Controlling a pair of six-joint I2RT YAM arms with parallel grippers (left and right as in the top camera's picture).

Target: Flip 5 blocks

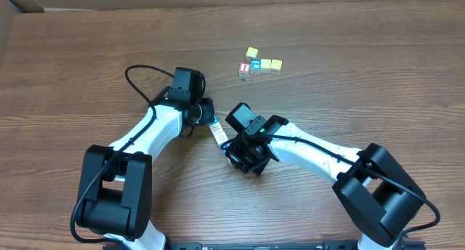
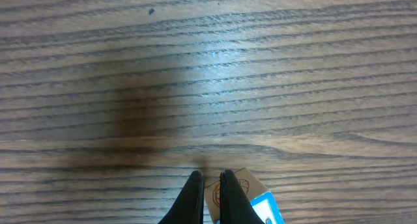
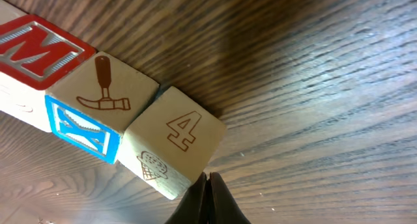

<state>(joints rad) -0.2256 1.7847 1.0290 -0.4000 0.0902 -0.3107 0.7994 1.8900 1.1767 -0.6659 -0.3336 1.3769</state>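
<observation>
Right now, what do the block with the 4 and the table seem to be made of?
Block with the 4: likely pale bare wood, matte, brown printed figure. Table: wood or wood-look laminate; dark grain lines, a soft glare.

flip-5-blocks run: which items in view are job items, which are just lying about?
Job (candidates):
- lone yellow block
- blue block
- middle yellow block
- end yellow block
- near row of blocks, including hammer block and 4 block

- red-topped cube, far cluster
- red M cube, near row

Lying about:
- none seen
</observation>
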